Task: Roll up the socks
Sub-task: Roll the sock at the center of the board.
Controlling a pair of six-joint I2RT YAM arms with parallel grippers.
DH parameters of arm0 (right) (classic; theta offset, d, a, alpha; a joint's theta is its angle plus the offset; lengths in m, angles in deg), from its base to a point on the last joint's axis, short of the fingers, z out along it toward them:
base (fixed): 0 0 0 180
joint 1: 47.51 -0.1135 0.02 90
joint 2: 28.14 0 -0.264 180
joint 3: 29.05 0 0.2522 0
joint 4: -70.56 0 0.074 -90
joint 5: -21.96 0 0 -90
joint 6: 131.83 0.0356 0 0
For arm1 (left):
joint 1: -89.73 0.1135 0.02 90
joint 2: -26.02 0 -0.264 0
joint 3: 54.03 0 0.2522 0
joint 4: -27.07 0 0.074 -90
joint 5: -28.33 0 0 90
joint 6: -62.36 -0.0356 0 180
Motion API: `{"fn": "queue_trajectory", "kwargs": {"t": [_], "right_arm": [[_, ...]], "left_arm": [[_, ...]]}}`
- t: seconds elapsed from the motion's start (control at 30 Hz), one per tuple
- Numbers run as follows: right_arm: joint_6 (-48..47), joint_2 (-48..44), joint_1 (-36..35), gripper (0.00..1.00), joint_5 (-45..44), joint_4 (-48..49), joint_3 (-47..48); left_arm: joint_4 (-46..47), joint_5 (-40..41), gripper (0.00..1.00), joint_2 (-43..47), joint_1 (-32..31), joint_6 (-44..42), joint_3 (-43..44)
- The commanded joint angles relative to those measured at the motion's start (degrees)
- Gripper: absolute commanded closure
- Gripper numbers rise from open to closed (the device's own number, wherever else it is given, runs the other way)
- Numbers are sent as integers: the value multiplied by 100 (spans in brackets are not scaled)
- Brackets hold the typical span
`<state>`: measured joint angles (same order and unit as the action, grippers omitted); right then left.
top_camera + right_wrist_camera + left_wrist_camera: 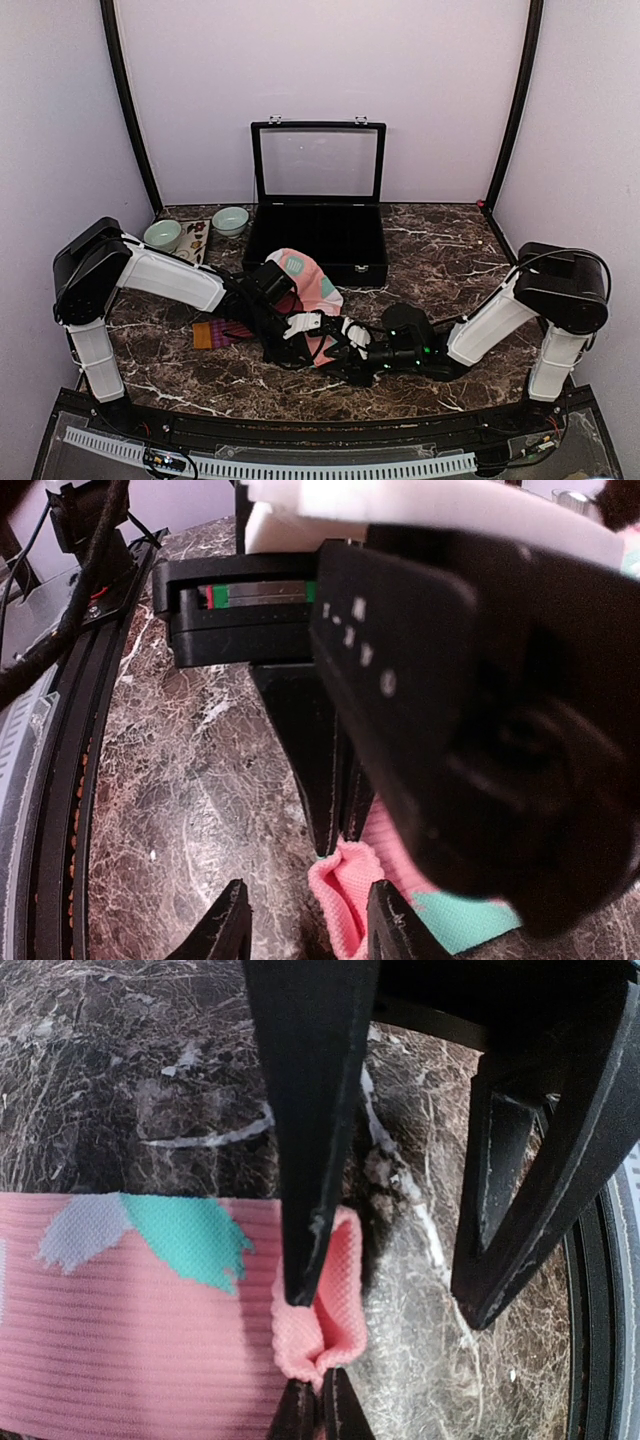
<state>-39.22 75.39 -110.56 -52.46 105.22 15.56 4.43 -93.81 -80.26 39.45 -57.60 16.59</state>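
From above, the open black case (318,240) stands at the back of the marble table (450,260), with 2 mint bowls (162,235) just left of it. The pink sock (305,275) starts right in front of the case's front wall, and its long axis runs from there toward the near edge. The maroon sock (228,332) lies in front of the case and to its left, long axis left to right, orange cuff on the end away from the grippers. Both arms crowd over the pink sock's near end. The left gripper (303,326) and right gripper (347,340) meet there and hide most of it.

On the left wrist camera, the left gripper (320,1407) is clamped on a folded edge of the pink sock (120,1340). The right gripper's black fingers (310,1110) come in from above, 1 touching the fold.

On the right wrist camera, the right gripper (312,920) is partly open and grips nothing, the pink sock's fold (345,890) between its 2 tips. The left gripper (338,832) fills much of this view, so I cannot see the case.
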Motion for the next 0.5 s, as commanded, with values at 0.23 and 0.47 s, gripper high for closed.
{"fn": "queue_trajectory", "kwargs": {"t": [0.23, 0.47], "right_arm": [[122, 64, 69, 64, -150, 854, -617], [98, -77, 74, 64, -289, 1035, -820]], "left_arm": [[-527, 148, 100, 28, 115, -63, -157], [-562, 103, 100, 24, 115, -80, -139]]}}
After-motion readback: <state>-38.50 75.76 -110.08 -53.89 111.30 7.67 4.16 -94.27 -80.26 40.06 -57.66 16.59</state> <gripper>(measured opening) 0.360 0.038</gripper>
